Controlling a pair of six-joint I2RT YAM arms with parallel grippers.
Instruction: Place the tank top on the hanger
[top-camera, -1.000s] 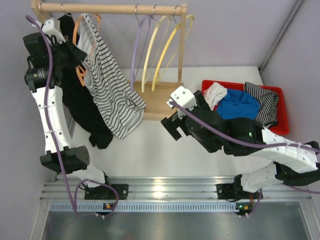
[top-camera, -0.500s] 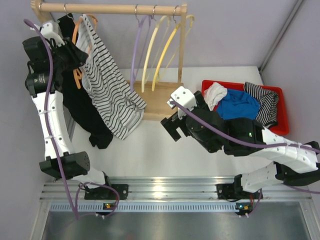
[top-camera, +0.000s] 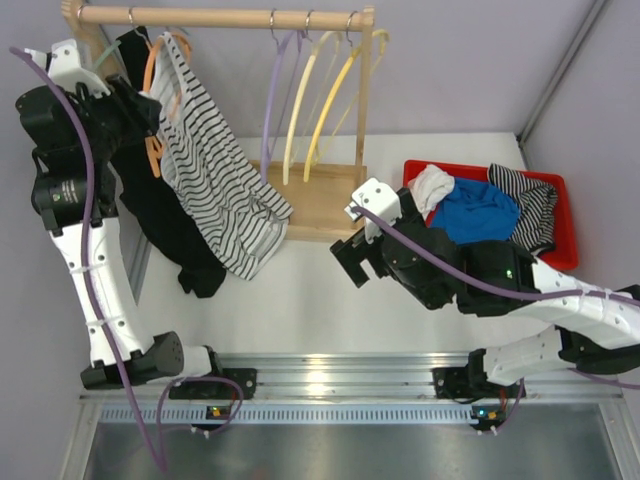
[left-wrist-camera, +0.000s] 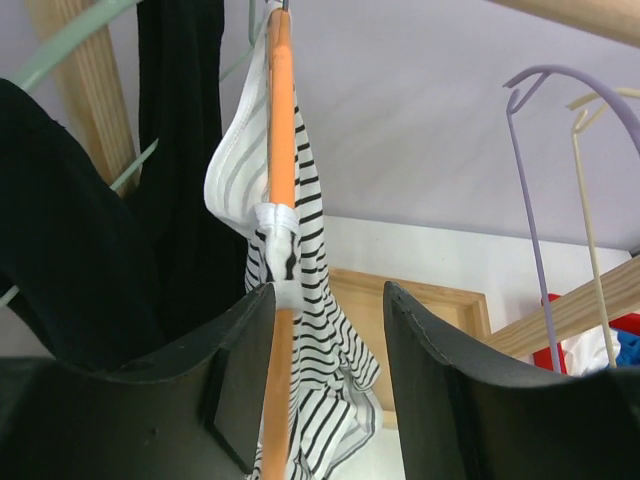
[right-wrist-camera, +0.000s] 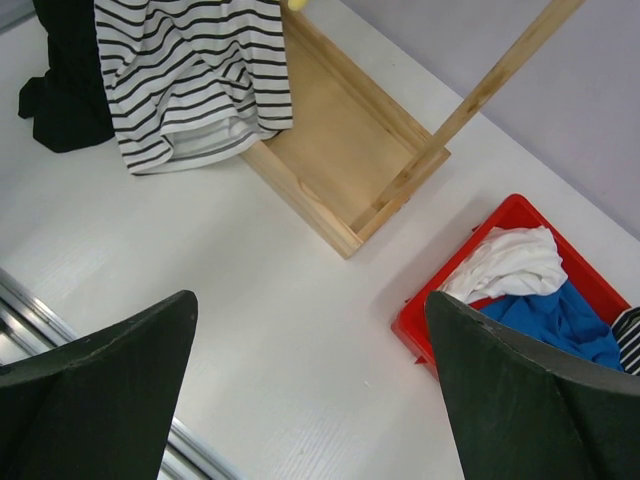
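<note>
Up at about ten o'clock in the overhead view, the tank top (top-camera: 215, 180) hangs draped over the hanger (left-wrist-camera: 281, 120) under the wooden rail (top-camera: 220, 17), with a black top (top-camera: 160, 215) just at its nine o'clock. My left gripper (left-wrist-camera: 330, 295) is released, and the hanger's orange arm runs up between its spread fingers, close to the nine o'clock one. My right gripper (right-wrist-camera: 308, 296) is spread wide too, hovering over the table (top-camera: 300, 290) around four o'clock from the tank top's hem.

White arm links, black joints, black fingers (left-wrist-camera: 243, 385), purple cables.
</note>
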